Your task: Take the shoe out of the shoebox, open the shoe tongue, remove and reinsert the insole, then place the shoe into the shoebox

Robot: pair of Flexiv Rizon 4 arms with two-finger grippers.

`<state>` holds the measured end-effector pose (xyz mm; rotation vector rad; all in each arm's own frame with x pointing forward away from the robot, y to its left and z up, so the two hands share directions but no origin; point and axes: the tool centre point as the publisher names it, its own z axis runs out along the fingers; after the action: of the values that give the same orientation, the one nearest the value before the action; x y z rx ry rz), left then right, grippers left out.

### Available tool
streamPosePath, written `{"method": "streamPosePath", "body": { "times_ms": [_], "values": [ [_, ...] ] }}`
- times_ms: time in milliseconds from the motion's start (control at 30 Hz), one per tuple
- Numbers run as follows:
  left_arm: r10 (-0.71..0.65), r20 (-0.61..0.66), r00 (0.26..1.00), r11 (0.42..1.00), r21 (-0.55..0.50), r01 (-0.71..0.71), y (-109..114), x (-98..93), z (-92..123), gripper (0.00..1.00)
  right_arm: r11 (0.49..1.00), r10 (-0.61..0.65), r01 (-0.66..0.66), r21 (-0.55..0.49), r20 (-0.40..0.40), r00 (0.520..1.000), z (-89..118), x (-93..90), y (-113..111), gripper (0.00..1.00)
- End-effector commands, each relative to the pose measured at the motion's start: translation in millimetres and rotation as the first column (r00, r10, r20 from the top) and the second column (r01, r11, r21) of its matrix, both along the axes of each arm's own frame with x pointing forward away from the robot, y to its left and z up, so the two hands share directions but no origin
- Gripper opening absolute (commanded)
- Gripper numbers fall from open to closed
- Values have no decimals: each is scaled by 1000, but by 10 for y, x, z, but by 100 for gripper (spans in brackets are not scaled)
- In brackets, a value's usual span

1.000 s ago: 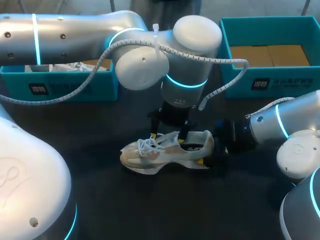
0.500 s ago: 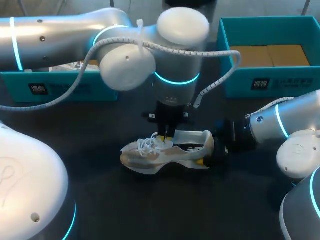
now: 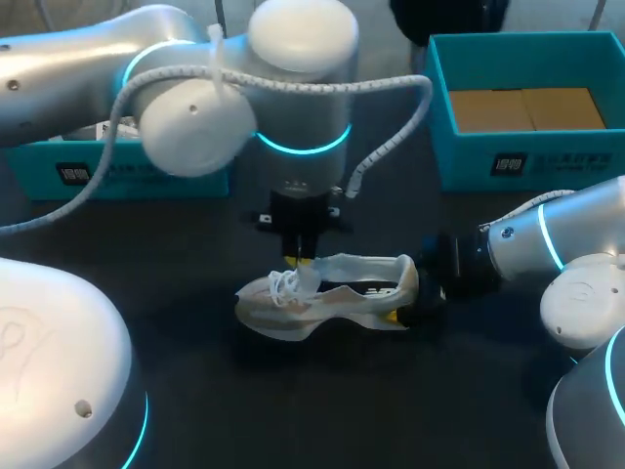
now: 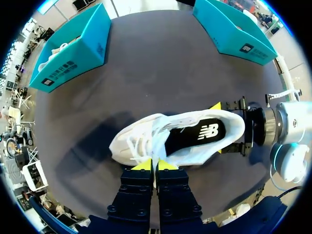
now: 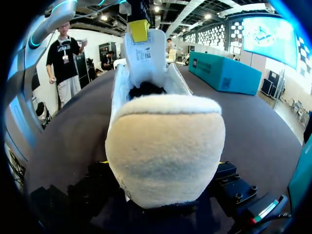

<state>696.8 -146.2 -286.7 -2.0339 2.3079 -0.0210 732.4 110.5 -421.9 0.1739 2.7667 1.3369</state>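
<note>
A white and beige shoe (image 3: 327,298) lies on its sole mid-table, toe pointing left. Its black insole (image 4: 195,135) shows in the opening. My left gripper (image 3: 298,262) comes down from above and is shut on the white tongue (image 4: 155,155), yellow tips pressed together over the laces. From the heel end the tongue (image 5: 145,53) stands upright under a yellow tip. My right gripper (image 3: 402,288) reaches in low from the right, its yellow fingertips (image 4: 214,105) against both sides of the heel (image 5: 165,146), holding the shoe.
A teal shoebox (image 3: 117,166) stands at the back left with white things inside. A second teal box (image 3: 527,98) with a brown cardboard floor stands at the back right. Dark table surface (image 3: 322,391) lies in front of the shoe.
My left gripper went from open over the shoe's opening to shut on the tongue, and the left arm has swung left, drawing the tongue toward the toe. The right arm has kept still.
</note>
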Motion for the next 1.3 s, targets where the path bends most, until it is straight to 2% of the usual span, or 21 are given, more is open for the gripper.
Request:
{"method": "streamPosePath", "body": {
  "times_ms": [33, 400, 967, 1000, 1033, 1300],
  "values": [
    [-6, 0, 1000, 997, -75, 6, 246, -67, 47, 0, 1000, -1, 1, -3, 0, 1000, -26, -17, -4, 0],
    [-35, 9, 999, 999, -21, 35, 603, -103, -142, 0, 1000, -1, 1, -3, 0, 1000, -26, -17, -4, 0],
    [-37, 11, 999, 999, -20, 37, 629, -104, -174, 0, 1000, -1, 1, -3, 0, 1000, -26, -17, -4, 0],
    [-42, 0, 999, 997, 63, 42, 782, -74, -468, 0, 1000, -1, 1, -3, 0, 1000, -26, -17, -4, 0],
    [-40, -1, 999, 997, 64, 40, 886, -54, -672, 0, 1000, -1, 1, -3, 0, 1000, -26, -17, -4, 0],
    [-43, -4, 999, 998, 49, 43, 892, -75, -653, 0, 1000, -1, 1, -3, 0, 1000, -26, -17, -4, 0]
  ]
}}
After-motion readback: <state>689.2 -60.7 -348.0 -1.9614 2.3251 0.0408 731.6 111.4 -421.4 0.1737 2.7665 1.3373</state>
